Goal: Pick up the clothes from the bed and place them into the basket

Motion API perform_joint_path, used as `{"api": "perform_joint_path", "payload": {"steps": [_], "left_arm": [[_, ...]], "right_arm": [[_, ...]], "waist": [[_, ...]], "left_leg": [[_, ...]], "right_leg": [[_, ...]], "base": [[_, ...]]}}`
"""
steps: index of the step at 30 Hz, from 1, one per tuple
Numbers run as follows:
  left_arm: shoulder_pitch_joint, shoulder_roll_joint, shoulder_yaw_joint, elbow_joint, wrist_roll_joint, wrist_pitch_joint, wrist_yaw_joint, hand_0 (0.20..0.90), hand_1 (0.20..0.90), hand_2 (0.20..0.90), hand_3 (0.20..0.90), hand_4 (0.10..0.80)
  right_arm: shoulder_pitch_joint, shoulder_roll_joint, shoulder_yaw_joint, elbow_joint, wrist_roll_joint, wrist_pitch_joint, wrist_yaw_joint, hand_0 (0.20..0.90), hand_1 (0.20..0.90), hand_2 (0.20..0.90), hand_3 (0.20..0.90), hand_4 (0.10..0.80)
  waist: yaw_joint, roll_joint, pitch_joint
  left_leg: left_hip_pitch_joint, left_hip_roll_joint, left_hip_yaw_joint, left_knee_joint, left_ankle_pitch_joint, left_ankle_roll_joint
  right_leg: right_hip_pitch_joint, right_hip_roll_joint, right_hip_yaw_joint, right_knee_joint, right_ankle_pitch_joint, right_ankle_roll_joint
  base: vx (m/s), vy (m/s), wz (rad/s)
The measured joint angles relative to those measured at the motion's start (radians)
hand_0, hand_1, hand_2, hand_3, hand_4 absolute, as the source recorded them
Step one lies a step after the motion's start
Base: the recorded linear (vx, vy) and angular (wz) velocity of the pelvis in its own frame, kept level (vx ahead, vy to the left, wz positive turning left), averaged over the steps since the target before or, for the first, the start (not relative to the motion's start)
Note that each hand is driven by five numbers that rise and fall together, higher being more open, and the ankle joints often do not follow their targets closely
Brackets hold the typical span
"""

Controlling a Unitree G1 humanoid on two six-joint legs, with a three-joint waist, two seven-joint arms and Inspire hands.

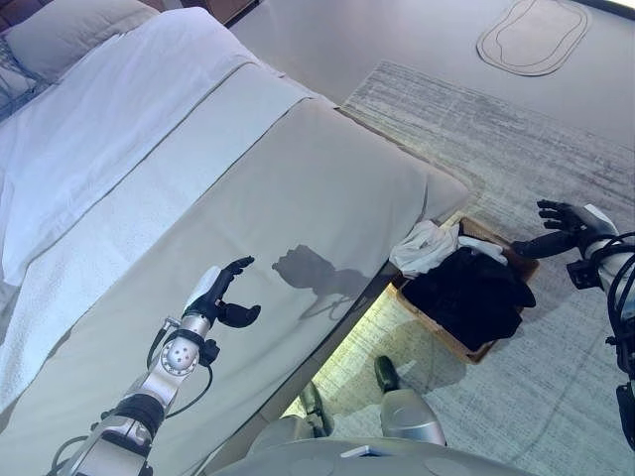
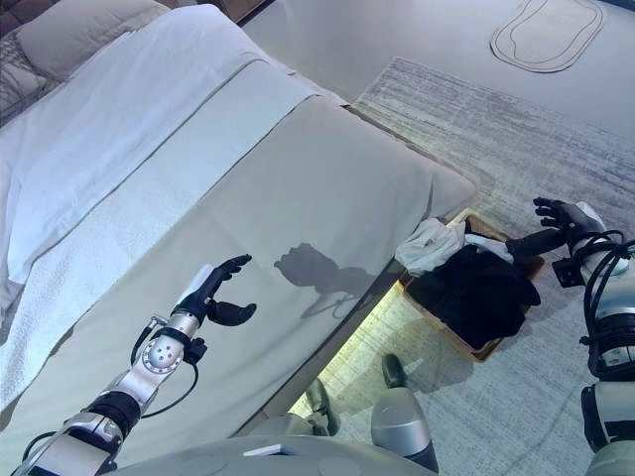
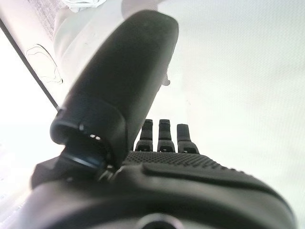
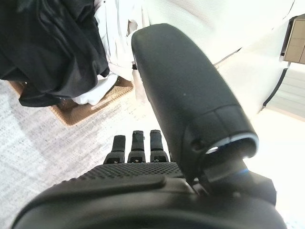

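Note:
A woven basket point(image 1: 523, 266) stands on the rug at the foot corner of the bed point(image 1: 298, 188). Black clothes point(image 1: 468, 293) fill it, and white clothes point(image 1: 425, 246) hang over its rim on the bed side. They also show in the right wrist view, black point(image 4: 52, 43) and white point(image 4: 116, 33). My left hand point(image 1: 220, 295) hovers over the grey bedspread, open and empty. My right hand point(image 1: 566, 230) is in the air just right of the basket, open and empty. I see no loose clothes on the bed.
The bed has a white sheet point(image 1: 109, 119) and a pillow point(image 1: 69, 30) toward its head. A pale rug point(image 1: 516, 159) covers the floor around the basket. A small oval mat point(image 1: 533, 35) lies on the floor at the far right.

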Motion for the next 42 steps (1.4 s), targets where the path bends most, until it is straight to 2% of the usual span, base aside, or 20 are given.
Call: {"api": "perform_joint_path", "payload": {"steps": [7,10,13,16,19,21,27,35,38,42], "left_arm": [[0.042,-0.003,0.044,0.000,0.000,0.004,0.000,0.900,0.900,0.900,0.900,0.800],[0.062,-0.013,0.057,0.001,-0.001,0.006,0.000,0.900,0.900,0.900,0.900,0.800],[0.069,-0.049,0.078,0.001,-0.004,0.018,-0.001,0.900,0.900,0.900,0.900,0.800],[0.106,-0.063,0.078,0.002,-0.003,0.021,-0.002,0.900,0.900,0.900,0.900,0.800],[0.128,-0.087,0.082,0.004,-0.003,0.023,-0.002,0.900,0.900,0.900,0.900,0.800],[0.144,-0.098,0.083,0.004,-0.003,0.024,-0.002,0.900,0.900,0.900,0.900,0.800],[0.187,-0.115,0.120,0.004,-0.005,0.047,-0.002,0.900,0.900,0.900,0.900,0.800],[0.213,-0.128,0.164,0.004,-0.102,0.062,-0.042,0.900,0.900,0.900,0.900,0.800],[0.230,-0.143,0.168,0.004,-0.121,0.063,-0.076,0.900,0.900,0.900,0.900,0.800],[0.239,-0.153,0.168,0.004,-0.121,0.062,-0.092,0.900,0.900,0.900,0.900,0.800]], "right_arm": [[0.097,0.010,-0.051,-0.157,-0.042,-0.051,-0.043,0.900,0.900,0.900,0.900,0.800],[0.134,0.061,-0.064,-0.225,-0.091,-0.091,-0.059,0.900,0.900,0.900,0.900,0.800],[0.225,0.115,-0.069,-0.297,-0.155,-0.130,-0.081,0.900,0.900,0.900,0.900,0.800],[0.314,0.219,-0.056,-0.357,-0.202,-0.169,-0.082,0.900,0.900,0.900,0.900,0.800],[0.381,0.265,-0.041,-0.373,-0.252,-0.201,-0.090,0.900,0.900,0.900,0.900,0.800],[0.410,0.280,-0.038,-0.374,-0.310,-0.230,-0.092,0.900,0.900,0.900,0.900,0.800],[0.456,0.282,-0.038,-0.387,-0.337,-0.268,-0.124,0.900,0.900,0.900,0.900,0.800],[0.474,0.298,-0.030,-0.381,-0.374,-0.300,-0.162,0.900,0.900,0.900,0.900,0.800],[0.476,0.338,0.017,-0.378,-0.384,-0.305,-0.190,0.900,0.900,0.900,0.900,0.800],[0.476,0.361,0.114,-0.363,-0.522,-0.353,-0.263,0.900,0.900,0.900,0.900,0.800]], "waist": [[0.009,-0.028,0.002],[0.014,-0.044,-0.006],[0.023,-0.061,-0.015],[0.036,-0.094,-0.037],[0.048,-0.105,-0.045],[0.052,-0.106,-0.053],[0.073,-0.107,-0.088],[0.113,-0.108,-0.114],[0.130,-0.108,-0.124],[0.147,-0.107,-0.125]], "left_leg": [[0.007,0.001,-0.018,0.000,0.000,0.000],[0.007,0.002,-0.022,0.000,0.000,0.000],[0.013,0.002,-0.041,0.000,0.000,0.000],[0.014,0.006,-0.044,0.000,0.000,0.000],[0.021,0.004,-0.060,0.000,0.000,0.000],[0.017,-0.001,-0.075,0.000,0.002,0.002],[0.017,-0.004,-0.100,-0.001,0.003,0.002],[0.015,-0.004,-0.141,0.000,0.014,0.002],[0.015,-0.005,-0.156,0.000,0.020,0.002],[0.016,-0.005,-0.171,0.000,0.024,0.003]], "right_leg": [[0.015,0.001,-0.014,0.000,0.000,0.000],[0.017,0.002,-0.017,0.000,0.000,0.000],[0.032,0.003,-0.035,0.000,0.000,0.000],[0.034,0.007,-0.038,0.000,0.000,0.000],[0.049,0.005,-0.049,0.000,-0.001,0.000],[0.052,-0.002,-0.065,0.000,-0.003,0.002],[0.064,-0.005,-0.089,0.000,-0.006,0.006],[0.083,-0.003,-0.123,0.000,-0.010,0.011],[0.090,-0.003,-0.139,0.000,-0.011,0.012],[0.099,-0.004,-0.156,0.000,-0.015,0.017]], "base": [[0.036,0.014,0.06],[0.047,0.061,0.03],[0.036,0.032,0.17],[0.046,0.037,0.04],[0.040,0.044,0.14],[0.026,0.039,0.22],[0.012,0.023,0.13],[0.010,0.006,0.15],[0.019,0.000,0.14],[0.021,-0.001,0.15]]}}
